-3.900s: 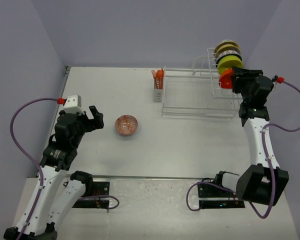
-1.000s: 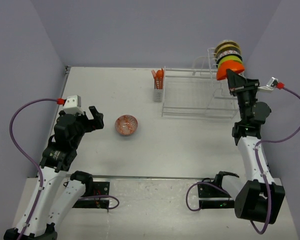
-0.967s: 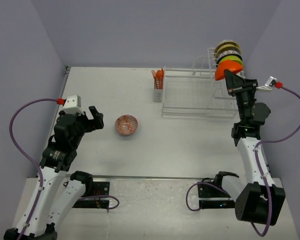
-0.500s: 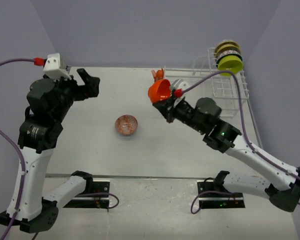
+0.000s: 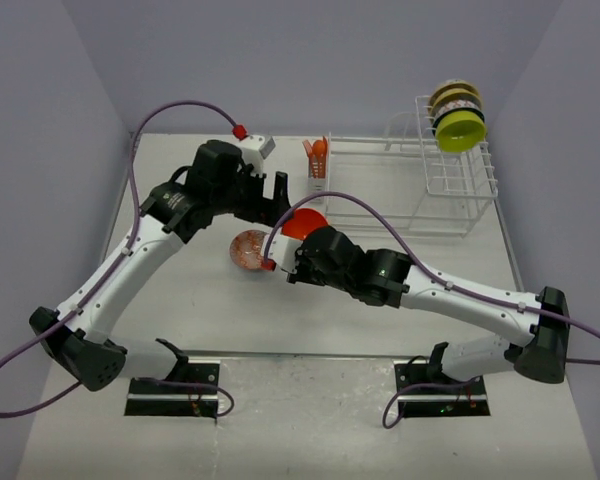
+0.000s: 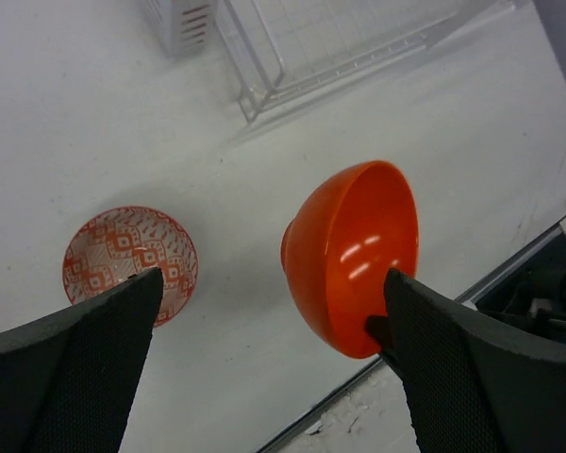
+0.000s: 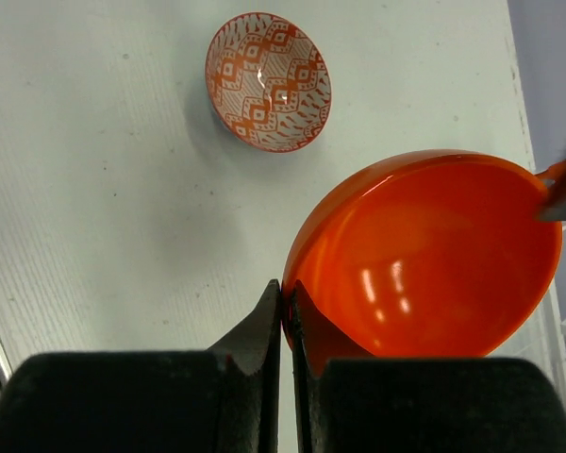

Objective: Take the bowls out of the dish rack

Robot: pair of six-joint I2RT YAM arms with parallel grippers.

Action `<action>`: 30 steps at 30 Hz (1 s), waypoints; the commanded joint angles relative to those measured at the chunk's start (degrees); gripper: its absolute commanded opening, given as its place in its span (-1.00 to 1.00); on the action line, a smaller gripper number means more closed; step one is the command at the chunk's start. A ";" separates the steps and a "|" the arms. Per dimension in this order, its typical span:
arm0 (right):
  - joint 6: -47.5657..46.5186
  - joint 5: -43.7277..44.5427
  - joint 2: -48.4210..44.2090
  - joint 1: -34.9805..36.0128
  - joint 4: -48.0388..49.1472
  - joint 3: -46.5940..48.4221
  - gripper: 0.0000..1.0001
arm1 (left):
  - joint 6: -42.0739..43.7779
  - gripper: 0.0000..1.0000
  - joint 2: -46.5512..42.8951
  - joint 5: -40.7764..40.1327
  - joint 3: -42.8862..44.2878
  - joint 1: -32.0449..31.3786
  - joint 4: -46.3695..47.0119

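My right gripper (image 7: 285,288) is shut on the rim of a plain orange bowl (image 7: 434,255), holding it tilted above the table (image 5: 302,224). Just left of it, an orange-red patterned bowl (image 5: 252,249) sits upright on the table. My left gripper (image 5: 270,195) hovers above both, wide open. In its own view the orange bowl (image 6: 354,260) lies below, between its fingers (image 6: 272,276), with the patterned bowl (image 6: 127,260) by the left finger. The white dish rack (image 5: 400,215) stands at the back right. A lime-green bowl (image 5: 458,130) and others behind it stand in its tall section.
A small cutlery basket with orange utensils (image 5: 317,165) hangs on the rack's left end, close behind my left gripper. The rack's low flat section (image 6: 292,57) is near the orange bowl. Purple cables loop around both arms.
My right arm has carried the orange bowl from the rack leftward to mid-table beside the patterned bowl. The left arm has swung up and right to hover over it.
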 commanded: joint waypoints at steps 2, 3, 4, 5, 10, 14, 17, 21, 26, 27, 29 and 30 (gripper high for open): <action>-4.60 0.73 -2.95 0.75 3.01 3.18 -1.00 | -0.81 0.94 -1.13 2.51 -4.33 -2.04 1.42; -4.69 1.09 -2.95 0.75 2.92 3.18 -1.00 | -0.99 0.91 -0.69 1.82 -4.60 -2.92 1.59; -4.86 1.79 -2.95 0.75 2.75 3.53 -1.00 | -1.08 0.87 -0.33 1.03 -4.51 -4.32 1.42; -4.86 2.32 -3.03 0.84 2.83 3.62 -1.00 | -1.08 0.78 0.28 -0.63 -4.43 -4.95 1.16; -4.51 4.34 -2.86 1.02 1.96 5.20 -1.00 | -1.34 0.27 2.56 -6.69 -4.25 -8.37 -0.86; -4.25 6.18 -2.16 1.46 1.96 5.91 -1.00 | -1.96 -0.72 5.11 -13.03 -3.46 -9.70 -2.97; -4.25 6.98 -1.63 1.46 2.48 5.91 -1.00 | -2.66 -1.00 5.21 -17.87 -3.19 -9.79 -3.41; -3.55 8.38 -1.98 1.46 4.59 4.94 -0.95 | -4.24 -1.00 4.15 -24.10 -2.76 -9.70 -3.59; -0.74 12.16 -2.77 1.37 7.84 3.36 0.98 | -9.16 -1.00 0.38 -30.97 -2.93 -6.11 -2.19; 0.83 12.77 -3.21 1.28 7.84 3.01 0.98 | -9.69 -1.00 -0.32 -30.80 -3.28 -1.31 -1.66; 3.38 13.13 -5.92 0.93 8.11 1.78 0.98 | -11.01 -1.00 -3.47 -29.66 -6.07 8.08 0.96; 4.35 13.04 -7.24 0.67 8.11 1.25 0.98 | -11.53 -1.00 -4.45 -29.48 -7.31 11.45 1.85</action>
